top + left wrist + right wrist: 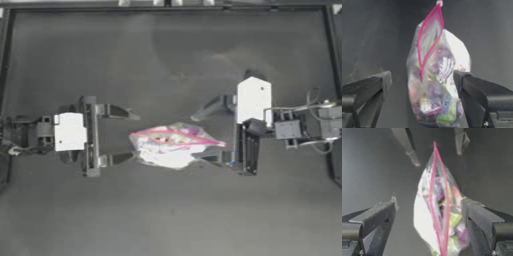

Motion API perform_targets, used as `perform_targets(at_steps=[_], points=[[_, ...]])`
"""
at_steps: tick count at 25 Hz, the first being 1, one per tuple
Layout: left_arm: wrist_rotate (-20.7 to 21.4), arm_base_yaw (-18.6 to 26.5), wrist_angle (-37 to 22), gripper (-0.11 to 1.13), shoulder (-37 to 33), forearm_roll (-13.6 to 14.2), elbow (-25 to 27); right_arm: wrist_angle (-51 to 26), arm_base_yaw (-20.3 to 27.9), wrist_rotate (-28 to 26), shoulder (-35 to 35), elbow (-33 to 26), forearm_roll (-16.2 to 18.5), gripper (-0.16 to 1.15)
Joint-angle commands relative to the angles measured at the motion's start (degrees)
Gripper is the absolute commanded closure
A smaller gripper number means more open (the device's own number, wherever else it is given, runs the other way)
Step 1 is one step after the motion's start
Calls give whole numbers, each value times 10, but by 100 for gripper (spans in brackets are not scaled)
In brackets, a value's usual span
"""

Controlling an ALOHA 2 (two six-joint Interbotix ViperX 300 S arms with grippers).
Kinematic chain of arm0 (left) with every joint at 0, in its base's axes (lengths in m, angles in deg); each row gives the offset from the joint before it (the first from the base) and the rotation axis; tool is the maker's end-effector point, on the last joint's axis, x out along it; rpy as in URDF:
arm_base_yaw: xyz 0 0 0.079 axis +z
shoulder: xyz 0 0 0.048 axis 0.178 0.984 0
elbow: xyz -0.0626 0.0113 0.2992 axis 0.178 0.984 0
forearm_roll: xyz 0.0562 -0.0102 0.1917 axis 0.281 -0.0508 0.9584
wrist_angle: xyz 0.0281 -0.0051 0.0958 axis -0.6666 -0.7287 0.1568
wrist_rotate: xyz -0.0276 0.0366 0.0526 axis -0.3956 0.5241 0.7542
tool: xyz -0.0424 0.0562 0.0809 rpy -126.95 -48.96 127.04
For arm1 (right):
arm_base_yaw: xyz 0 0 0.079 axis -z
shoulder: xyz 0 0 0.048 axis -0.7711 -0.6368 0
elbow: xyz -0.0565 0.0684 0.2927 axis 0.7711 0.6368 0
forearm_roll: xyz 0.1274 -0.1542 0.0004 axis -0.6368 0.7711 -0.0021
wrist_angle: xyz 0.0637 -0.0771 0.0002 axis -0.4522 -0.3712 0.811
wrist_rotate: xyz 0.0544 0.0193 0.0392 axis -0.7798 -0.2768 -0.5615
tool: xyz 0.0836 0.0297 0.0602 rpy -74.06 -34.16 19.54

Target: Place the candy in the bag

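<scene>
The bag [172,146], a clear zip pouch with a pink seal strip and yellow, green and white sweets inside, lies on the table's middle between both grippers. Its pink strip forms a narrow loop, so the mouth stands slightly apart. My left gripper [127,136] is open just left of it, and the bag [439,85] sits off-centre between that gripper's jaws [422,76]. My right gripper [204,134] is open at the pouch's right end, one finger against the bag [439,215]. The right gripper [429,203] holds nothing. I cannot pick out the single pink-ended candy anywhere.
The dark table [167,60] stretches bare-looking behind and in front of the bag, bounded by a raised rim [167,8] at the far side. The left arm's fingers [410,155] show beyond the bag in the right wrist view.
</scene>
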Motion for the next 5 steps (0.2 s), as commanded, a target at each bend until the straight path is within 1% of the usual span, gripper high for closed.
perform_targets(at_steps=[1, 5], points=[[0, 3, -28, 0, -47, -2, -17, 4, -1, -2, 25, 2, 2, -4], [0, 3, -72, 0, -77, -2, -23, 4, 2, 1, 42, 14, 6, -4]])
